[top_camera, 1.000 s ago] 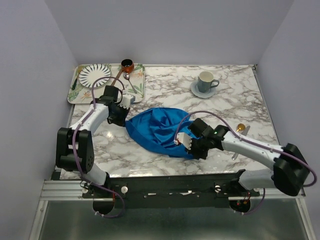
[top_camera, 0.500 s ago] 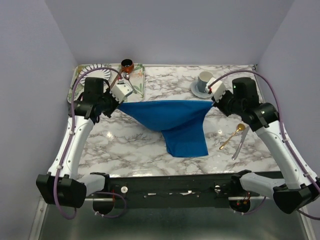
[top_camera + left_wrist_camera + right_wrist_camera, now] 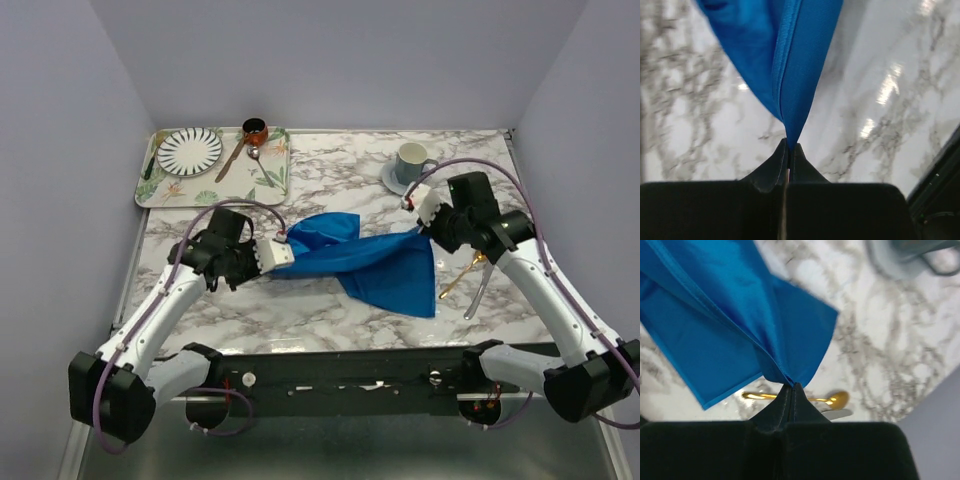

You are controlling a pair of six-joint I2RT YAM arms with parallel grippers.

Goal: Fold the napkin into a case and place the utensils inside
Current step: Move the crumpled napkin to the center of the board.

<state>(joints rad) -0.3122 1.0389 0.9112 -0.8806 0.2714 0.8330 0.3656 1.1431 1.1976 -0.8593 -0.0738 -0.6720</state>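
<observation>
Since half a second ago the left arm has swung away from the tray (image 3: 148, 190) and come in toward the table's (image 3: 330, 310) middle, so the napkin (image 3: 385, 270) is no longer spread wide between the two arms; it now hangs bunched between them

On the far left, the tray carries a striped plate (image 3: 190, 150), a silver spoon (image 3: 236, 157) and a small brown pot (image 3: 255, 130). Nearer the front, the left gripper (image 3: 284, 246) has its fingers pressed together on one corner of the napkin; the left wrist view shows the hemmed edge running straight out of the closed tips. From there the blue cloth stretches across the marble to the right, a loose flap drooping to a point toward the near edge. The right gripper (image 3: 428, 228) pinches the opposite corner, jaws tight on the fabric. Behind it a grey cup (image 3: 410, 160) sits on a saucer (image 3: 398, 185). Just right of the napkin's drooping flap lie the gold spoon (image 3: 452, 285) and the silver utensil (image 3: 474, 298), side by side on the table, partly under the right arm
</observation>
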